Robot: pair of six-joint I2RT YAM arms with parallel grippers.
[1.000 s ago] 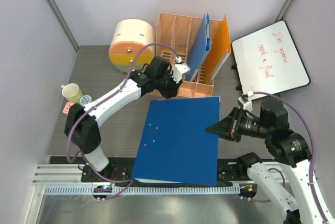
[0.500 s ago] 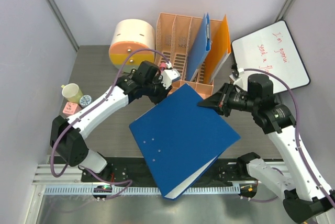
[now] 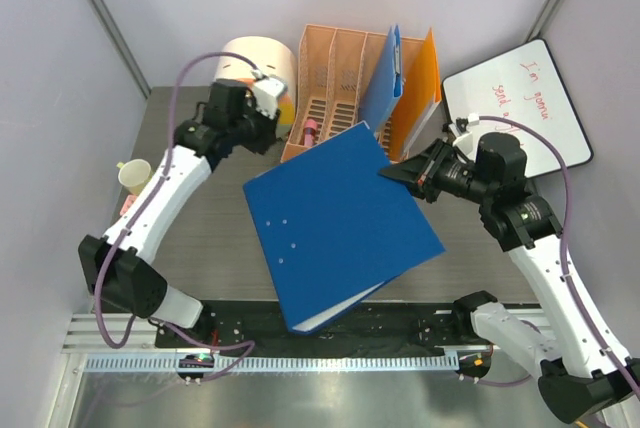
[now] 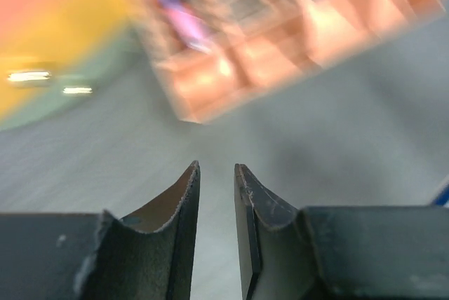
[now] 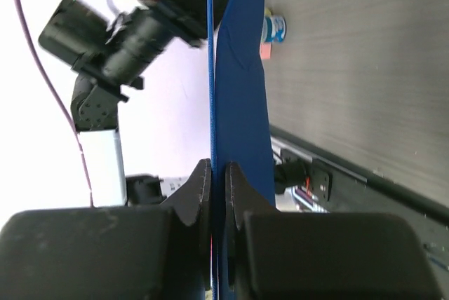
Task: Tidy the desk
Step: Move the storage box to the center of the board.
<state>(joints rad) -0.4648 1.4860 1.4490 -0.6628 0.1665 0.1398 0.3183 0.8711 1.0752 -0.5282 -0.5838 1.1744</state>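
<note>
A large blue binder [image 3: 340, 223] is tilted above the dark grey desk [image 3: 200, 218], its lower corner out over the front rail. My right gripper [image 3: 392, 173] is shut on the binder's upper right edge. In the right wrist view the blue cover [image 5: 242, 104] runs edge-on between the right gripper's [image 5: 217, 167] two pads. My left gripper [image 3: 278, 128] hovers at the back left, apart from the binder, beside the orange file organizer [image 3: 335, 68]. In the left wrist view its jaws [image 4: 217, 167] stand a little open, with only the desk [image 4: 337, 125] between them.
The organizer holds a blue folder [image 3: 385, 78], an orange folder [image 3: 420, 88] and a pink item [image 3: 310, 133]. A round orange-and-yellow container [image 3: 250, 63] stands left of it. A whiteboard [image 3: 525, 108] leans at the right. A cup [image 3: 135, 176] stands at the left edge.
The right gripper has lifted and swung the binder from flat at the front to tilted and turned, nearer the organizer. The left gripper has drawn back from the binder's far edge toward the round container.
</note>
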